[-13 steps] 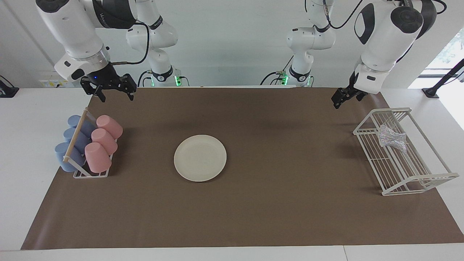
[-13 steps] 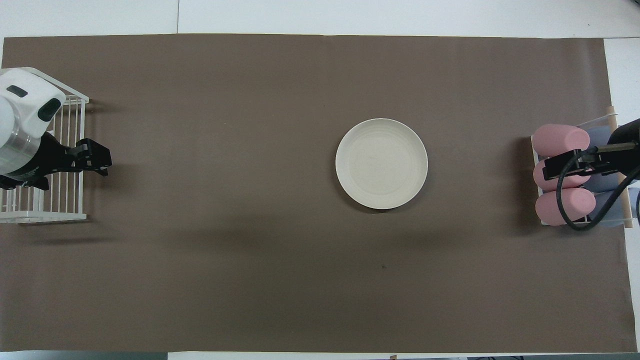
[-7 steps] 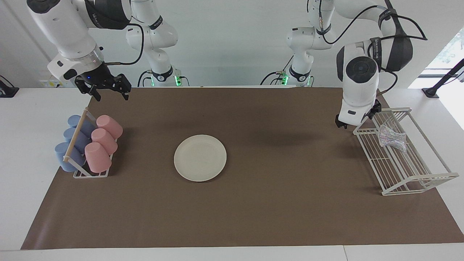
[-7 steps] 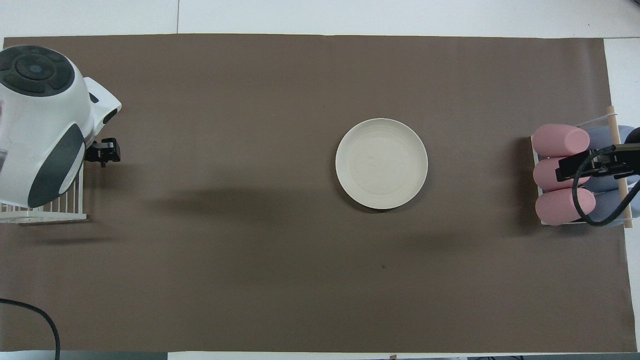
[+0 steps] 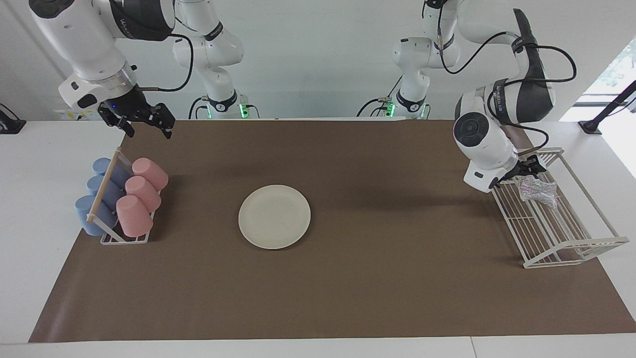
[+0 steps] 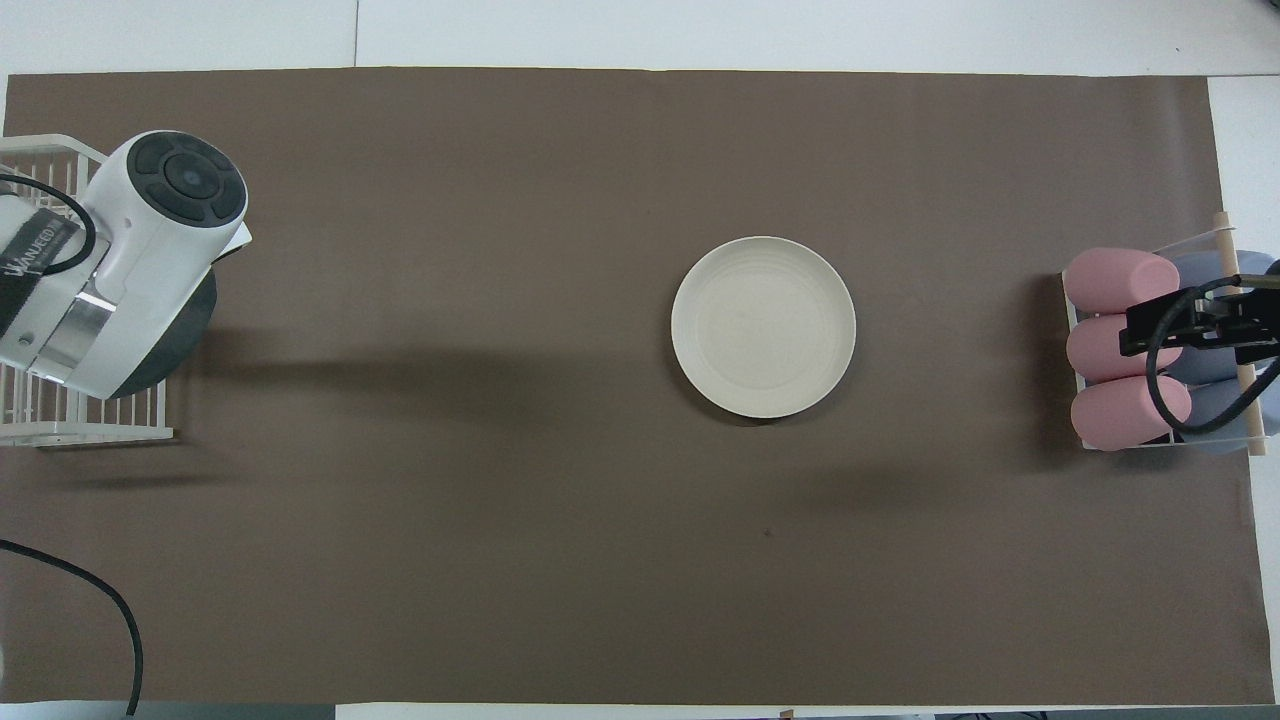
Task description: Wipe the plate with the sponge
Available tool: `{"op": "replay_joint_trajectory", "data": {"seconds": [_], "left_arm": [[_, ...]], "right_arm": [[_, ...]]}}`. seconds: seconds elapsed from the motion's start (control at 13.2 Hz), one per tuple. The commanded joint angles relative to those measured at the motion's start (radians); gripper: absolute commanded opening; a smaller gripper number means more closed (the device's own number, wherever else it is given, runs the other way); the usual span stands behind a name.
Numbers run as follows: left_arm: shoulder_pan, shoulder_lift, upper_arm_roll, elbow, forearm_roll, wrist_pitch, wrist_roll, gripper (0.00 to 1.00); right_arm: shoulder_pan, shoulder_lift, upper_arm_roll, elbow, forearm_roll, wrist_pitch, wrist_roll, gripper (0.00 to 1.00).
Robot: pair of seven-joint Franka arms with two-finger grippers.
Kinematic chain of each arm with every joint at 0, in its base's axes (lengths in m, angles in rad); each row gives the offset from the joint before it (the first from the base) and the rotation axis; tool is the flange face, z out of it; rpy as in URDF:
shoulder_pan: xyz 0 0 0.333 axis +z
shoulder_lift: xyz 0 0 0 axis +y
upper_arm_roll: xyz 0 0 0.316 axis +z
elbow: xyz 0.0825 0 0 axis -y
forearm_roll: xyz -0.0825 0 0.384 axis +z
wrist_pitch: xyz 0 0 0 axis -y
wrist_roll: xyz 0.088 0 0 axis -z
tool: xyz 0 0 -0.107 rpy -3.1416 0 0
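The cream-white plate (image 5: 274,217) (image 6: 763,327) lies flat on the brown mat, around the middle of the table. The glittery silver sponge (image 5: 537,191) rests in the white wire rack (image 5: 571,243) at the left arm's end of the table. My left gripper (image 5: 530,168) hangs open over the rack's robot-side end, just beside the sponge and holding nothing. In the overhead view the left wrist (image 6: 150,260) hides both that gripper and the sponge. My right gripper (image 5: 149,130) (image 6: 1190,325) waits open and empty in the air by the cup holder.
A holder with pink cups (image 5: 141,196) (image 6: 1120,345) and blue cups (image 5: 97,199) stands at the right arm's end of the table. The brown mat (image 5: 377,278) covers most of the table. A black cable (image 6: 110,610) loops near the left arm's corner.
The left arm has swung down and turned, bringing its gripper from beside the rack to over the rack's end next to the sponge. The right gripper drifted slightly outward.
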Motion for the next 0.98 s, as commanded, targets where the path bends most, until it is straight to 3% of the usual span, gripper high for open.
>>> {"op": "replay_joint_trajectory", "data": {"seconds": [0.0,0.23,0.3,0.38,0.45,0.53,0.91], "left_arm": [[0.009,-0.004,0.003,-0.061,0.077,0.03,0.002,1.0],[0.023,-0.005,0.004,-0.066,0.078,0.041,0.004,0.99],[0.023,-0.005,0.004,-0.066,0.078,0.041,0.004,0.87],[0.023,-0.005,0.004,-0.066,0.078,0.041,0.004,0.62],[0.024,-0.005,0.004,-0.064,0.078,0.041,0.004,0.19],[0.03,-0.005,0.004,-0.061,0.078,0.042,0.004,0.0],[0.035,-0.001,0.003,-0.056,0.077,0.044,0.005,0.0]], "right_arm": [[0.003,-0.017,0.01,-0.012,0.014,0.013,0.225,1.0],[0.016,-0.019,0.01,-0.015,0.014,0.003,0.415,1.0],[0.016,-0.019,0.01,-0.016,0.015,0.014,0.442,1.0],[0.022,-0.019,0.012,-0.016,0.015,0.017,0.49,1.0],[0.04,-0.019,0.012,-0.018,0.015,0.028,0.56,1.0],[0.049,-0.019,0.012,-0.018,0.015,0.037,0.615,1.0],[0.114,-0.02,0.012,-0.018,0.018,0.052,0.921,1.0]]}}
